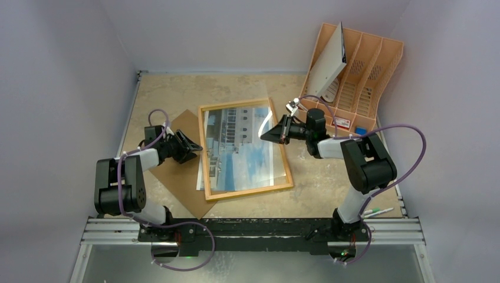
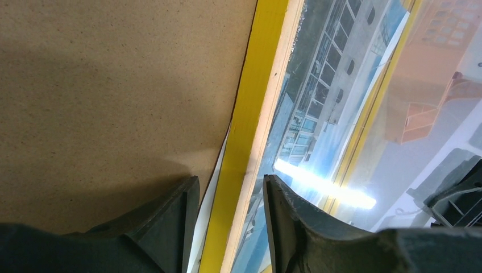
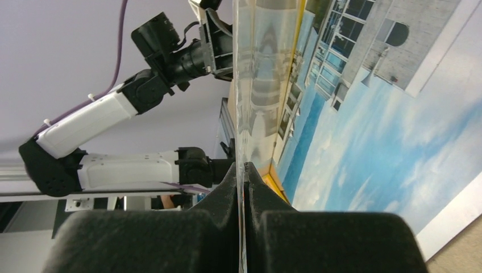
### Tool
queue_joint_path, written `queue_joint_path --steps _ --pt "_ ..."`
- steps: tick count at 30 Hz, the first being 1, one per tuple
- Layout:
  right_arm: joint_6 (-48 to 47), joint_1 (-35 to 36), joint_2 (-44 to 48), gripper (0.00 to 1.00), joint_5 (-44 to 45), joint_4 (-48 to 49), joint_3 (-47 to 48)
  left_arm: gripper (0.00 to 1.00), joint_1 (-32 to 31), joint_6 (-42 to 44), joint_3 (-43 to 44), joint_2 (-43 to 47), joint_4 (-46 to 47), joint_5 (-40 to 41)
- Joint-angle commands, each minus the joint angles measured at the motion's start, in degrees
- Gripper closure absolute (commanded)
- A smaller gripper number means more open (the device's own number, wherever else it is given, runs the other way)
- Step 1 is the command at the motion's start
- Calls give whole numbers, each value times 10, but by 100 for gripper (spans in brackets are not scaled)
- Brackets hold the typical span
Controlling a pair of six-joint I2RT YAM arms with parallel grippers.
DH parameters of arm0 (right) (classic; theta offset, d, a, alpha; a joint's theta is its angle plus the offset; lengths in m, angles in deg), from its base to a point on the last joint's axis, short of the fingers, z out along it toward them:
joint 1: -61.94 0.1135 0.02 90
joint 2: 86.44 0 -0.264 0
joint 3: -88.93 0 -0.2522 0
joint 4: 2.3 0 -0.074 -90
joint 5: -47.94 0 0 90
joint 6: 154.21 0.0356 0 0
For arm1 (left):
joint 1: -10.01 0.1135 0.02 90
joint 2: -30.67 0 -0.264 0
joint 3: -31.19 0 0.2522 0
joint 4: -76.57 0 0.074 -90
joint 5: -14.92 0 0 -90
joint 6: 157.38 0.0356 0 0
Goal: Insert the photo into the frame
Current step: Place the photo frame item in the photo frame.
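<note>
The frame (image 1: pixel 247 190) lies in the middle of the table with its wood-coloured side up. In the left wrist view its left rail (image 2: pixel 244 131) shows yellow and wood. The photo (image 1: pixel 247 153) of a white building under blue sky lies within it, with a white edge sticking out at the lower left. It also shows in both wrist views (image 2: pixel 324 74) (image 3: pixel 386 125). My left gripper (image 1: pixel 197 147) (image 2: pixel 230 193) is open, its fingers on either side of the left rail. My right gripper (image 1: pixel 263 137) (image 3: pixel 243 170) is shut on the edge of the clear sheet (image 3: pixel 261 68) over the frame's right side.
A brown backing board (image 1: pixel 177 177) (image 2: pixel 113 85) lies left of the frame, partly under it. An orange file organizer (image 1: pixel 365 65) stands at the back right with a white folder (image 1: pixel 327 62) in it. Pens (image 1: pixel 377 211) lie at the near right edge.
</note>
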State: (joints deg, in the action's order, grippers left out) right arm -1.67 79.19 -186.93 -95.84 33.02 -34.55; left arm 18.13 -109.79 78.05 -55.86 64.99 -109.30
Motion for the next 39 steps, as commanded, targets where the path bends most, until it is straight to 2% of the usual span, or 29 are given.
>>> queue_joint_path --steps 1,8,16,32,39 --pt "35 2 25 100 -46 58 6 53 -4 15 15 -8 16 6" --pt "-11 3 41 100 -46 -10 30 55 -4 16 19 -6 11 17" --pt "-26 2 47 100 -56 -38 45 55 -5 19 25 -13 8 19" --pt "-91 2 39 100 -47 -173 135 55 -5 29 34 -28 3 20" --pt "-107 4 24 100 -47 -162 134 55 -5 30 35 -32 3 22"
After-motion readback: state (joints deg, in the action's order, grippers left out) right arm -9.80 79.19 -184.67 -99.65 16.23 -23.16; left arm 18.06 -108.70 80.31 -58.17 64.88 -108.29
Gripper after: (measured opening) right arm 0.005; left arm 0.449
